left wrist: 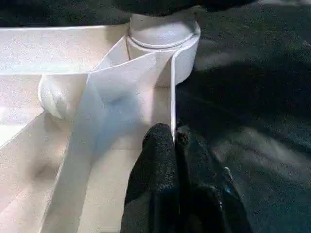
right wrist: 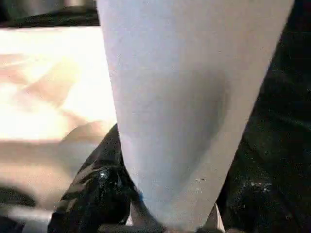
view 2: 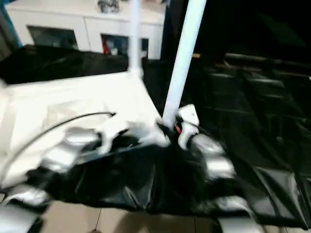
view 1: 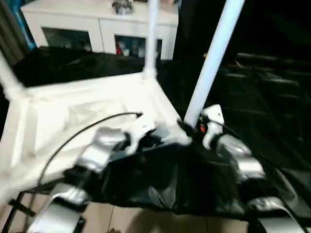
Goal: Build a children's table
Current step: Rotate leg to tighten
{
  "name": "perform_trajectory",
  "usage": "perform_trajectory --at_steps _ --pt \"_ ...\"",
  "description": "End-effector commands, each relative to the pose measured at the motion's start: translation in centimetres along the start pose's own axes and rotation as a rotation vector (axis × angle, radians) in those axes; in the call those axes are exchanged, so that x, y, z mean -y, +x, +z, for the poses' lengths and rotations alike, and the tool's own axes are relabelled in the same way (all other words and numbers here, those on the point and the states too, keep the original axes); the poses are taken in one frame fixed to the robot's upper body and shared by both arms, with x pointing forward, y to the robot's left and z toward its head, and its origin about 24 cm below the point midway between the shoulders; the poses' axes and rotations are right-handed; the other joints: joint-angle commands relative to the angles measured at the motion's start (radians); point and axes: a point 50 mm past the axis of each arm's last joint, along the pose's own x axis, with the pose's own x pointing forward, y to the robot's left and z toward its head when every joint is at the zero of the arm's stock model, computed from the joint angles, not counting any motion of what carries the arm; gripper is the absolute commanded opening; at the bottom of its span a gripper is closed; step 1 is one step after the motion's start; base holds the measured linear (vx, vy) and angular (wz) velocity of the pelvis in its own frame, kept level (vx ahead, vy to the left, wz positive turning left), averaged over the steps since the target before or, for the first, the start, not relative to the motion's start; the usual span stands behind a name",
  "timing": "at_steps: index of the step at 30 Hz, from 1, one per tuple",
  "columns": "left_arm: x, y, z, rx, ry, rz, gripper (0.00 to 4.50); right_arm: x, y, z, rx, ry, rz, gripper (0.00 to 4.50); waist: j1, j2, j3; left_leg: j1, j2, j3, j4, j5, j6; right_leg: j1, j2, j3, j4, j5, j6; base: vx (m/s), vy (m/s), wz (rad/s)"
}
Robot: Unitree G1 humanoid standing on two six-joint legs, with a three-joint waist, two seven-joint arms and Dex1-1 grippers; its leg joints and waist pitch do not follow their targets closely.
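The children's table lies upside down, its white ribbed top (view 1: 73, 121) on a black cloth. One white leg (view 1: 151, 34) stands in the far corner socket and another (view 1: 7, 73) at the left corner. A third leg (view 1: 209, 63) rises, tilted, from the near right corner socket (left wrist: 163, 34). My right gripper (view 1: 192, 127) is shut on this leg just above the socket, with a black finger (right wrist: 97, 184) on either side of the tube (right wrist: 180, 97). My left gripper (left wrist: 173, 141) is shut on the top's thin rim wall (left wrist: 172, 87) next to that socket.
A white cabinet (view 1: 97, 29) with glass doors stands behind the table. The black cloth (view 1: 262, 97) spreads far to the right and hangs over the near edge. Tiled floor (view 1: 146, 221) shows below it. A black cable (view 1: 82, 131) arcs over the table top from my left arm.
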Motion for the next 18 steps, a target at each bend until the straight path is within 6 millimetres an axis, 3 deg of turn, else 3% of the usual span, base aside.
perform_trajectory --at_steps 1,2,4,5,9,14,15,18 --pt "0.9 1.9 2.6 0.068 0.050 -0.014 0.00 -2.2 0.8 -3.6 -0.153 0.087 -0.072 1.89 -0.004 0.009 -0.042 0.002 0.040 -0.018 -0.077 -0.277 -0.019 0.026 -0.091 0.056 -0.096 -0.345 -0.150 0.000 0.000 0.00" --pt "0.9 1.9 2.6 0.068 0.050 -0.014 0.00 -2.2 0.8 -3.6 -0.153 0.087 -0.072 1.89 -0.003 0.009 -0.043 0.002 0.039 -0.017 -0.076 -0.279 -0.018 0.026 -0.091 0.057 -0.096 -0.343 -0.149 0.000 0.000 0.00" --pt "0.9 2.2 2.9 0.063 0.068 -0.006 0.00 -4.0 2.0 -2.8 -0.130 0.005 -0.048 1.89 -0.003 0.012 -0.044 -0.003 0.040 -0.017 -0.077 -0.264 -0.015 0.029 -0.091 0.058 -0.091 -0.295 -0.156 0.000 0.000 0.00" --pt "0.9 2.2 2.9 0.063 0.068 -0.006 0.00 -4.1 2.0 -2.8 -0.128 0.003 -0.046 2.24 -0.002 0.012 -0.045 -0.003 0.039 -0.017 -0.077 -0.262 -0.015 0.030 -0.091 0.057 -0.091 -0.291 -0.156 0.000 0.000 0.00" --pt "0.6 2.0 2.9 0.064 0.090 -0.015 0.00 -4.2 2.3 -2.1 -0.094 -0.003 -0.034 2.61 -0.002 0.011 -0.044 -0.003 0.040 -0.015 -0.077 -0.260 0.000 0.033 -0.091 0.058 -0.089 -0.260 -0.165 0.000 0.000 0.00" --pt "0.4 1.2 2.4 0.070 0.114 -0.043 0.00 -2.1 1.1 -1.7 -0.069 -0.058 -0.030 3.04 0.002 0.008 -0.046 -0.008 0.041 -0.014 -0.074 -0.215 0.019 0.038 -0.091 0.057 -0.083 -0.209 -0.171 0.000 0.000 0.00" --pt "0.3 0.9 2.1 0.071 0.123 -0.055 0.00 -0.6 0.1 -1.2 -0.048 -0.122 -0.048 3.04 0.004 0.004 -0.047 -0.007 0.042 -0.012 -0.072 -0.195 0.025 0.039 -0.091 0.058 -0.081 -0.180 -0.176 0.000 0.000 0.00" --pt "0.1 0.7 1.9 0.068 0.129 -0.047 0.00 0.7 -0.9 -0.6 -0.019 -0.157 -0.051 3.04 0.010 0.001 -0.057 -0.014 0.040 -0.009 -0.062 -0.105 0.052 0.045 -0.088 0.058 -0.062 -0.027 -0.200 0.000 0.000 0.00"
